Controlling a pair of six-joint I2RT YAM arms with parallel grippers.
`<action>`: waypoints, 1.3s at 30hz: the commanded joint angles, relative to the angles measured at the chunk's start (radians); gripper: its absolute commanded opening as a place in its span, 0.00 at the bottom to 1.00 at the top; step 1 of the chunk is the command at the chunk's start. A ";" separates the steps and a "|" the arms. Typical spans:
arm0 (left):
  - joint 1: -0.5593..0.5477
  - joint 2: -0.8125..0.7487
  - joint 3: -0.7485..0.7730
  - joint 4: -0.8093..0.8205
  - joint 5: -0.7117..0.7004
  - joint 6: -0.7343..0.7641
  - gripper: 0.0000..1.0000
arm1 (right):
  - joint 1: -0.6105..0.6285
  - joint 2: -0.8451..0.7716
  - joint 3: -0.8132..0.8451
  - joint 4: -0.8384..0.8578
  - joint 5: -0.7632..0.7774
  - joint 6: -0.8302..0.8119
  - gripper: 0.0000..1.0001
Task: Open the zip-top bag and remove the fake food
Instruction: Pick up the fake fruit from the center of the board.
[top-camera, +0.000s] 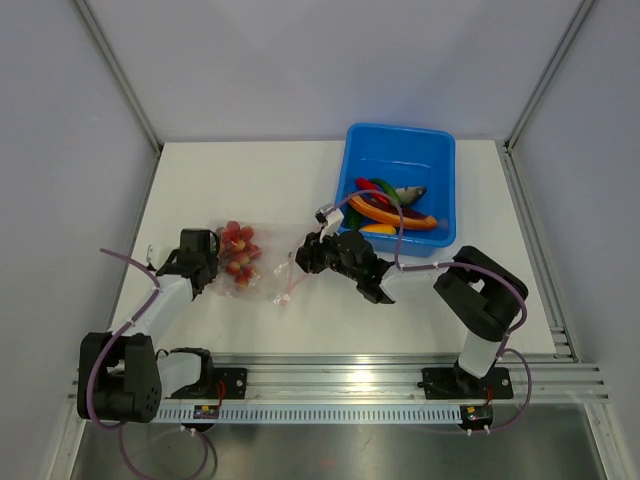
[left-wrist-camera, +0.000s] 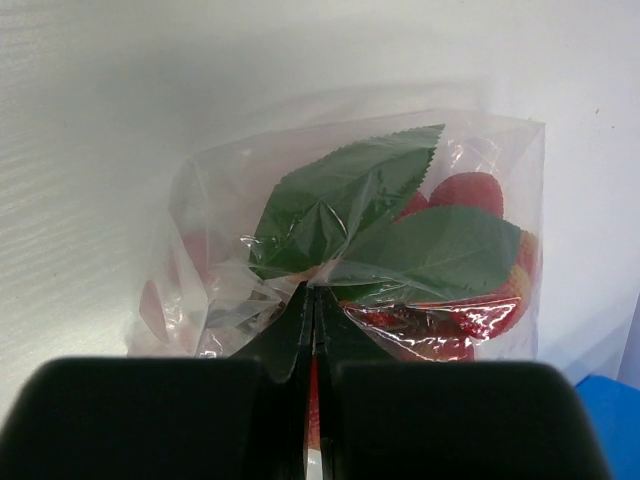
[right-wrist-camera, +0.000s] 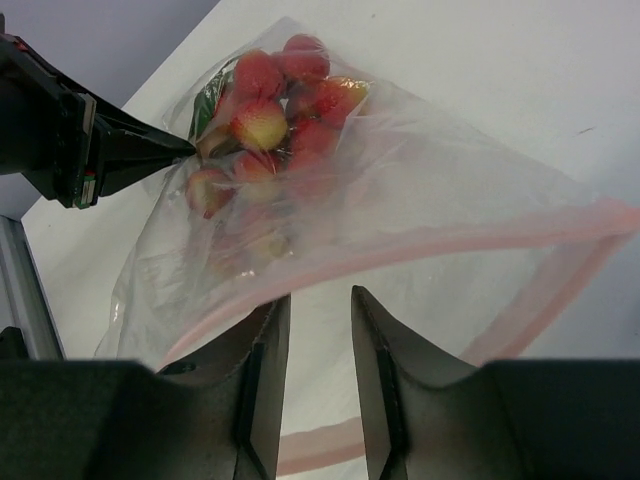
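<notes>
Zip-top bag (top-camera: 265, 272), flat on the table (top-camera: 230, 190) between both arms, mouth unzipped, long axis running from the right gripper (right-wrist-camera: 318, 300), jaws apart and empty just short of the pink zipper strip (right-wrist-camera: 400, 250), out past the grape bunch (right-wrist-camera: 270, 110) to the left gripper (left-wrist-camera: 312, 295), clamped on the far closed end.

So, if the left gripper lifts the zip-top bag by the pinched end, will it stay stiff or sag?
Probably sags: the zip-top bag is thin, wrinkled film, folding where the left gripper pinches it. The grape bunch looks like its only weight, so it likely slides to the lowest end. The zipper mouth seems parted, so the bunch might drop out.
</notes>
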 joint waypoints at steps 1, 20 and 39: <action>0.006 0.007 0.041 0.037 0.014 0.047 0.00 | 0.012 0.026 0.075 -0.016 -0.056 -0.021 0.39; -0.051 -0.189 0.058 0.026 -0.116 0.145 0.70 | 0.012 0.027 0.078 -0.033 -0.044 -0.017 0.40; -0.001 -0.157 0.070 -0.072 -0.158 0.012 0.94 | 0.013 0.029 0.085 -0.039 -0.068 0.000 0.41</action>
